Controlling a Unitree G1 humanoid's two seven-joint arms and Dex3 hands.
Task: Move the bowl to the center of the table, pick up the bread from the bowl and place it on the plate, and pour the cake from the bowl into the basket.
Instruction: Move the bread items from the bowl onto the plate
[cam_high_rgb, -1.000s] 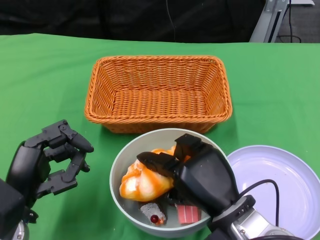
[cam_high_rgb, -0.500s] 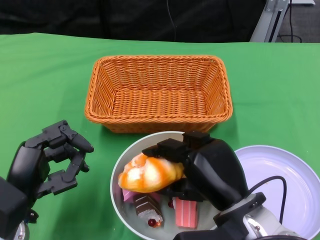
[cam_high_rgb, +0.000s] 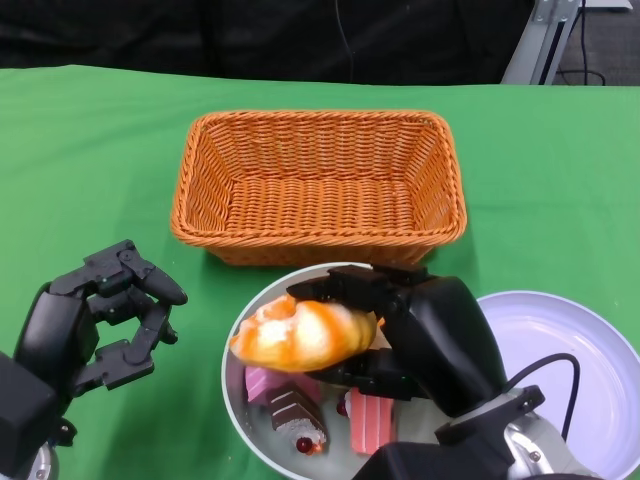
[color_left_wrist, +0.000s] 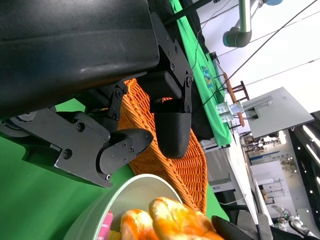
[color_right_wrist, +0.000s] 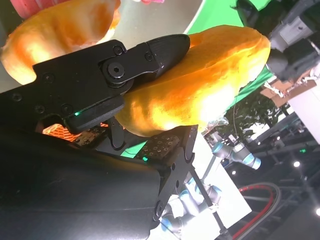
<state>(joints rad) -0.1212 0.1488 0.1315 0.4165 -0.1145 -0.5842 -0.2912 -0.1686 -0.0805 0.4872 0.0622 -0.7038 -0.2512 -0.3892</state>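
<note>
My right hand (cam_high_rgb: 420, 335) holds an orange glazed bread (cam_high_rgb: 300, 334) lifted above the grey bowl (cam_high_rgb: 235, 385) at the table's front centre. The right wrist view shows the bread (color_right_wrist: 200, 85) pinched between black fingers (color_right_wrist: 150, 55). Inside the bowl lie pieces of cake: a pink one (cam_high_rgb: 262, 383), a chocolate one with a cherry (cam_high_rgb: 298, 418) and a red striped one (cam_high_rgb: 370, 422). A pale lilac plate (cam_high_rgb: 575, 360) lies just right of the bowl, partly behind my right arm. The orange wicker basket (cam_high_rgb: 318, 185) stands empty behind the bowl. My left hand (cam_high_rgb: 95, 325) hovers left of the bowl, holding nothing, fingers nearly closed.
A green cloth (cam_high_rgb: 90, 150) covers the table. The left wrist view shows the basket (color_left_wrist: 175, 165), the bowl rim (color_left_wrist: 107, 205) and the bread (color_left_wrist: 170, 222). Dark background lies beyond the table's far edge.
My right hand has lifted the bread up out of the bowl, uncovering the cake pieces beneath. The left hand has not moved.
</note>
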